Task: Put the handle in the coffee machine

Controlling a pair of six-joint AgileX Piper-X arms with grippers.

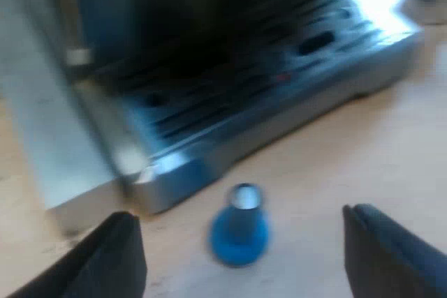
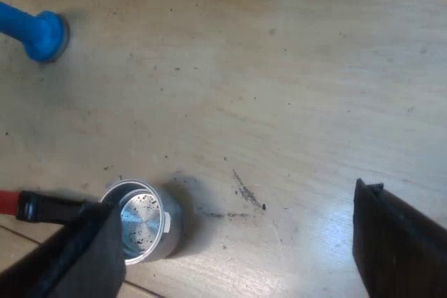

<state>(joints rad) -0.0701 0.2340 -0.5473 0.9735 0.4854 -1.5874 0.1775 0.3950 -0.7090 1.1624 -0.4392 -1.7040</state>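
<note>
Right claw (image 2: 234, 200): fingers spread wide, gripping nothing. The holder (image 2: 143, 225) lies on the table (image 2: 293, 82), its metal basket open side up and right against 1 finger of that claw. It is not centred in the gap. Its dark handle runs out past that finger, ending at the red end (image 2: 7, 200).

Left claw (image 1: 239, 215): also wide open and empty. The blue tamper (image 1: 239, 232) stands upright just ahead of it, in line with the gap. The espresso machine (image 1: 230, 95) is just beyond the tamper.

Task looks barely begun: the holder is loose and not yet grasped.

Risks:
1. If the right claw closes where it is, it likely clips the basket rim and skids the holder, because the handle sits outside the gap. It needs re-centring over the handle first.
2. There are specks of grounds in the basket. Tilting it on the lift would probably dump them.
3. The tamper sits between the left claw and the machine, so a forward move could knock it over.
4. The mount under the machine's front is too dark to make out, so misalignment at lock-in is plausible.

View differences: the left wrist view gives the machine's front and drip tray (image 1: 279, 82). The right wrist view gives the holder, a smear of grounds (image 2: 244, 190) inside the claw's gap, and the tamper well ahead of the claw by the machine's base.
</note>
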